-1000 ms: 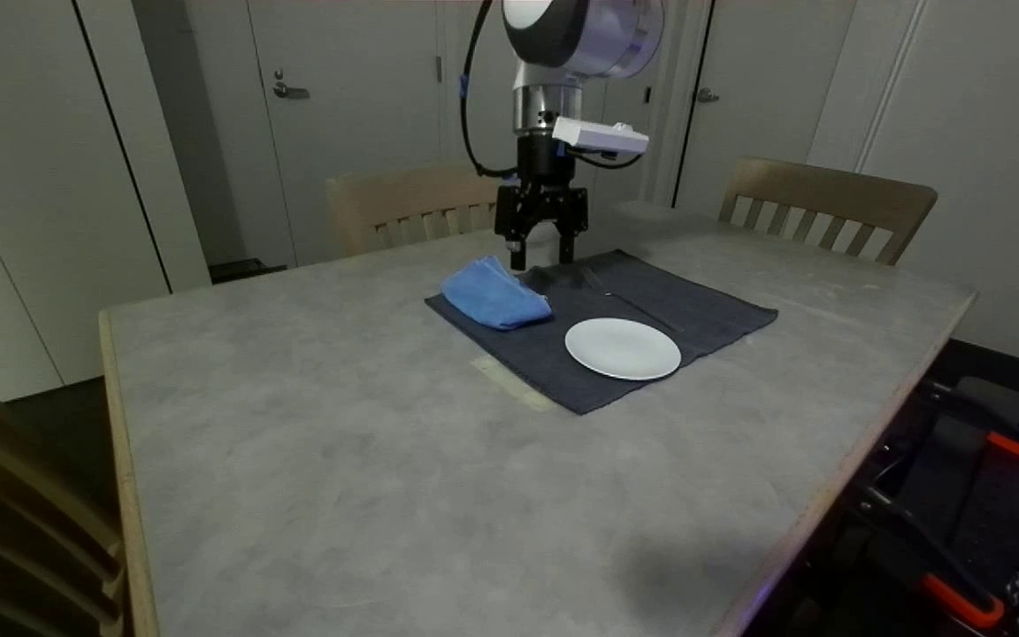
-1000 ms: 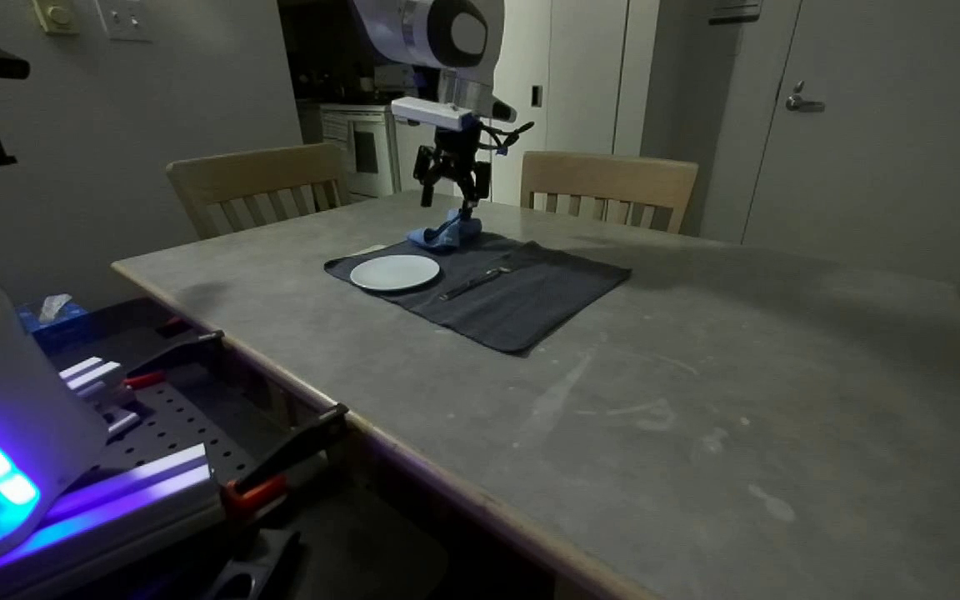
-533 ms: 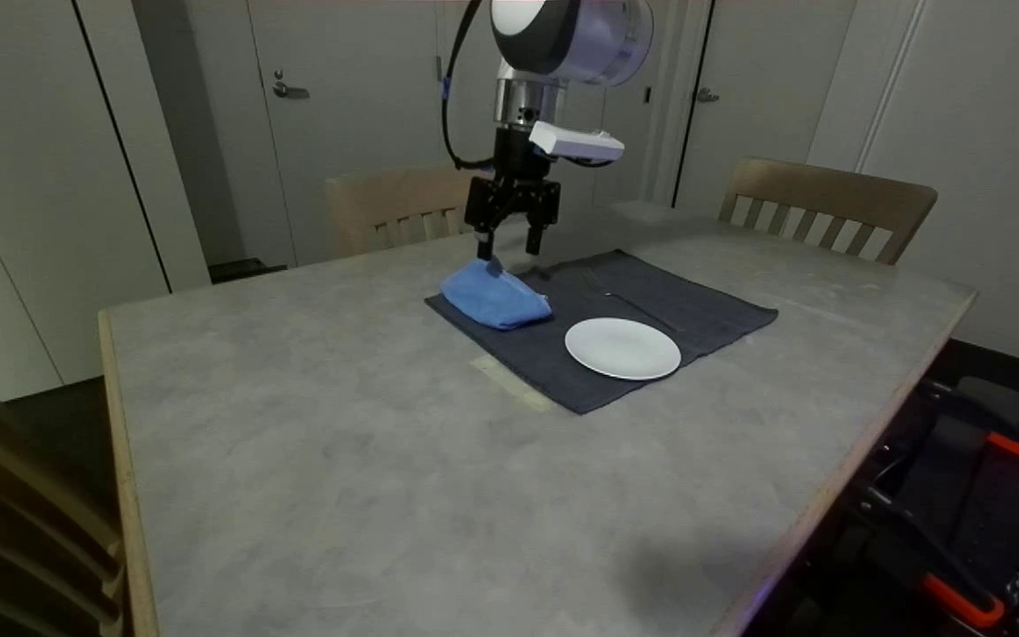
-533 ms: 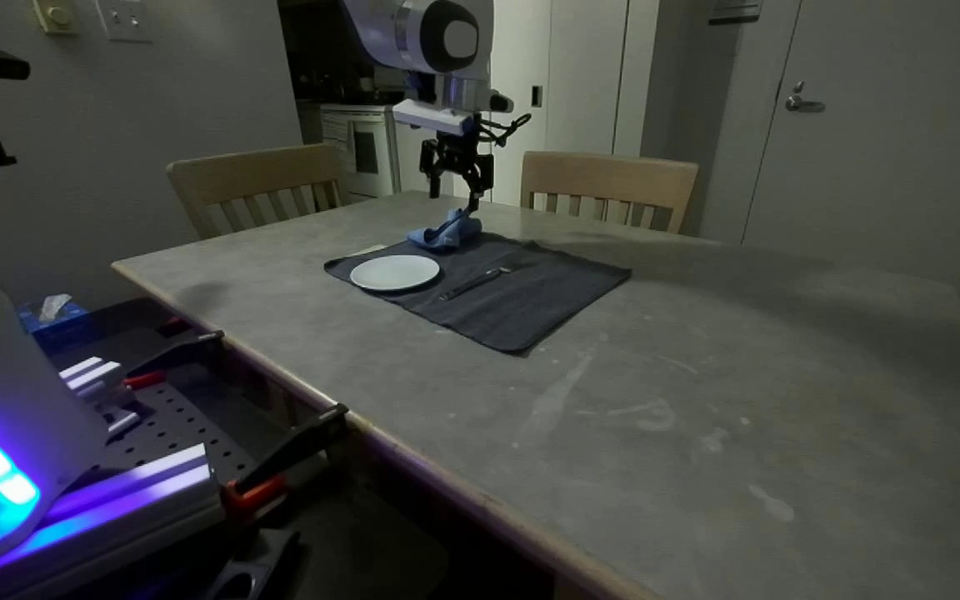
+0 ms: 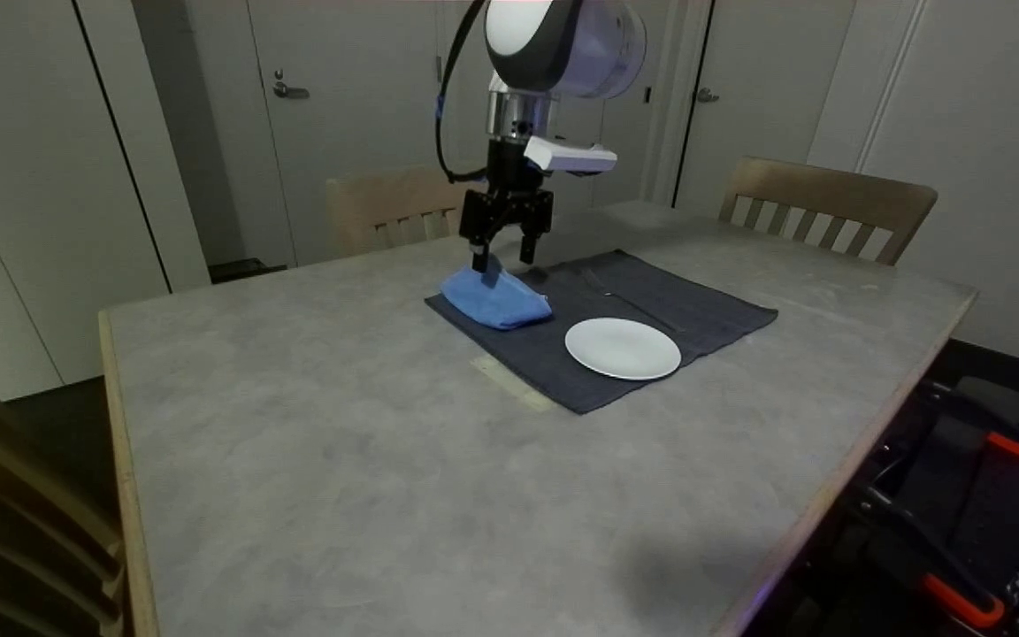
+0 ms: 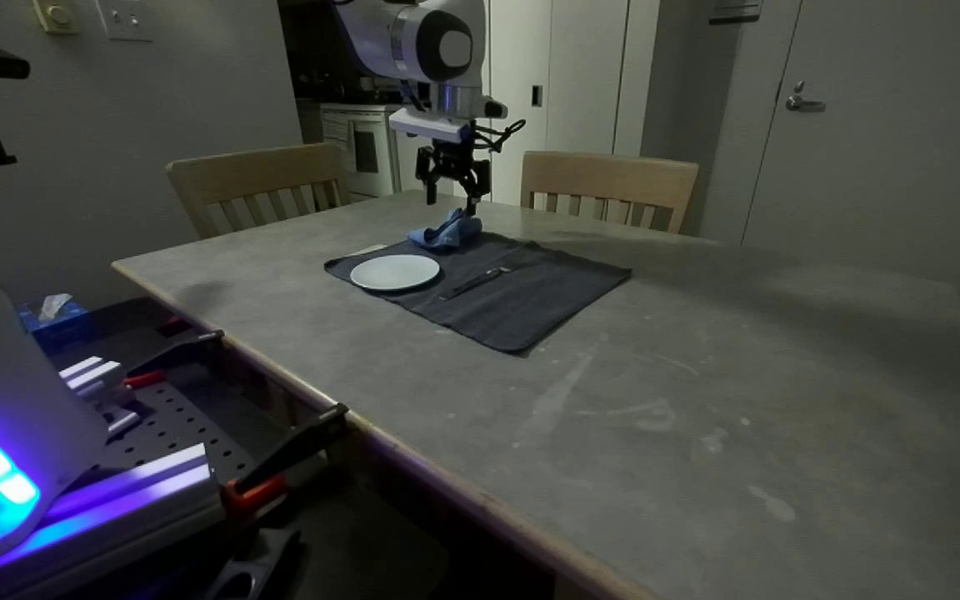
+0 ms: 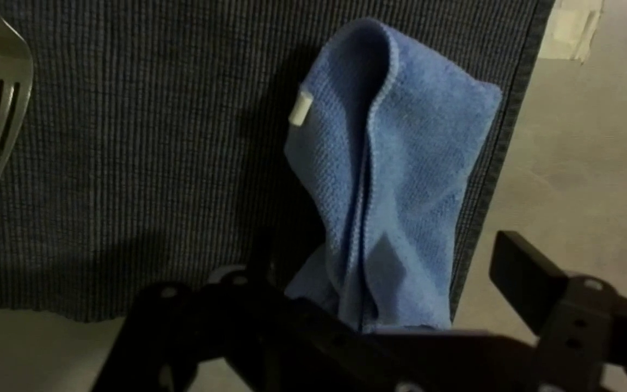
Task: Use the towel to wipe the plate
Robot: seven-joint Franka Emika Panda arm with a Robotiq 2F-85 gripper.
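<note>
Grey tabletop (image 5: 341,442) spreads across both exterior views, with wooden chairs (image 5: 828,188) set around it. Over its far part hangs the gripper (image 5: 504,259), its fingers (image 7: 527,280) spread well apart and nothing held between them. It has just moved left in an exterior view and then dipped a little, so that it now lines up with the far end of the towel (image 5: 496,299), where before it stood to the right of that end. In the wrist view the towel's narrower, pleated end runs down between the fingers; whether either one touches it is unclear.

The towel lies on the left corner of the dark grey placemat (image 5: 713,311), folded over, with a loose loop at one end. It has not shifted. Neither has the plate (image 5: 623,349), which sits at the placemat's near edge, to the right of the towel and apart from it, nor the fork (image 7: 2,51), farther off than the plate.

For the task, that small sidestep looks like the end of the approach: the towel seems ready to be pinched, and wiping has not begun. Going lower first would probably help, since a shallow pinch might catch only one fold.
</note>
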